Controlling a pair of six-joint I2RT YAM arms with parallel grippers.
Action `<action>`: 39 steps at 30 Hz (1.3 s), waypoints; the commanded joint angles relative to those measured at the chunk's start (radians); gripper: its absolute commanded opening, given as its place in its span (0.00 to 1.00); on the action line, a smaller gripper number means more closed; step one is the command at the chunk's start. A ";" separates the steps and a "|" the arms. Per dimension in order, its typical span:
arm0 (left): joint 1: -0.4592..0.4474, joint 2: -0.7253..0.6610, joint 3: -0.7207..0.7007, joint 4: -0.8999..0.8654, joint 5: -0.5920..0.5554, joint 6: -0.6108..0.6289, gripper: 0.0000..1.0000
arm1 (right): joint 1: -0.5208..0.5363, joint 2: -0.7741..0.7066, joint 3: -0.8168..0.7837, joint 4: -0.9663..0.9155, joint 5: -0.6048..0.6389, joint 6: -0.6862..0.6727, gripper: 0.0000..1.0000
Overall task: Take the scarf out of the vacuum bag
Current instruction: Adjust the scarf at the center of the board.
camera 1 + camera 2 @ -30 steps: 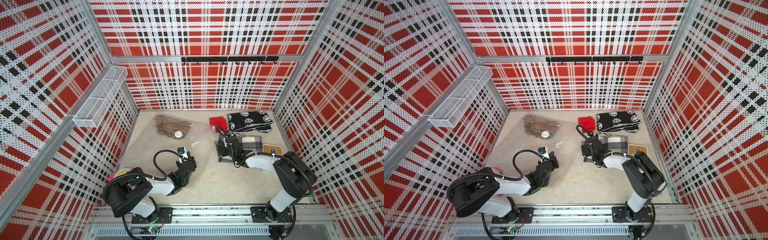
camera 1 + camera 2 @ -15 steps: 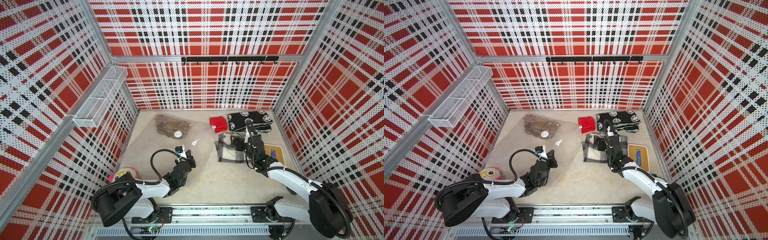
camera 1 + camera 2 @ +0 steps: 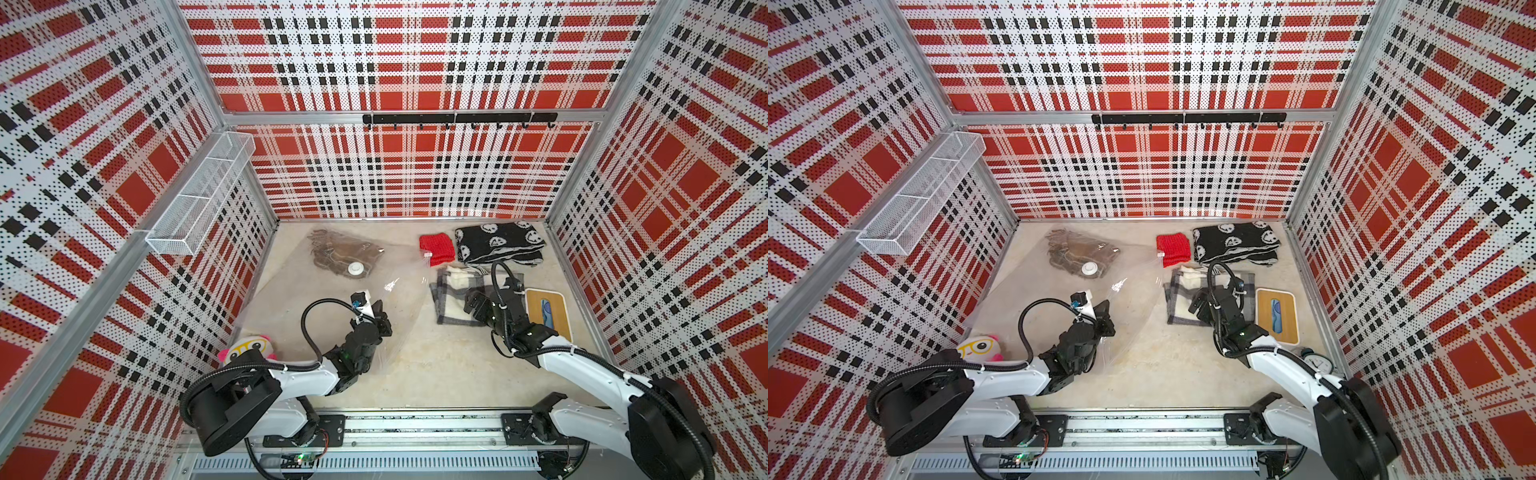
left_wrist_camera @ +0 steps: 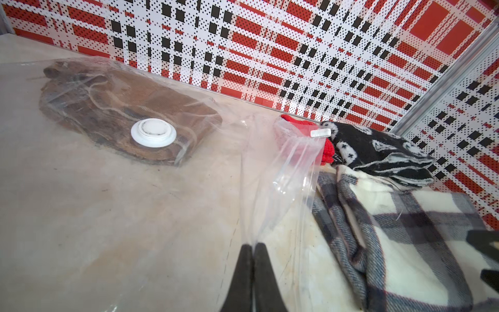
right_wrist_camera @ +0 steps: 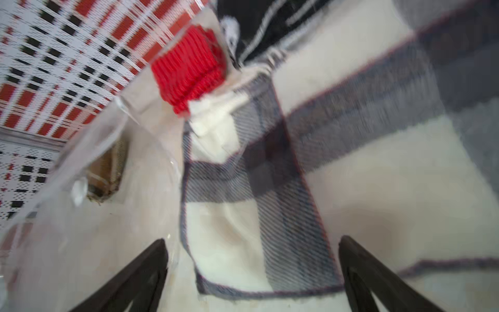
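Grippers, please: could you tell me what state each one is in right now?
Left gripper: closed, pinching the clear plastic of the vacuum bag.
Right gripper: open, holding nothing, above the plaid scarf.

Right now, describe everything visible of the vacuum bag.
The vacuum bag is a large, clear, crinkly plastic pouch lying partly on the table, with its near side held up. A round white valve sits on its face, over the brown scarf inside at the far end. A white slider rides its zip edge beside the red knit. The left gripper is shut, pinching its film.
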 commanded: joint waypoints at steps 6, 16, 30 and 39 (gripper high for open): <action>0.000 0.003 -0.003 0.020 0.002 0.012 0.00 | 0.000 -0.063 -0.051 -0.092 0.014 0.149 1.00; -0.003 -0.045 -0.024 0.013 0.000 0.009 0.00 | -0.021 0.136 -0.077 0.111 -0.050 0.129 0.98; -0.012 -0.046 -0.027 0.003 0.022 0.006 0.00 | -0.090 0.481 0.172 0.111 -0.018 0.033 0.90; -0.012 -0.087 -0.033 0.002 0.047 0.006 0.00 | -0.090 0.519 0.192 0.150 -0.063 0.018 0.96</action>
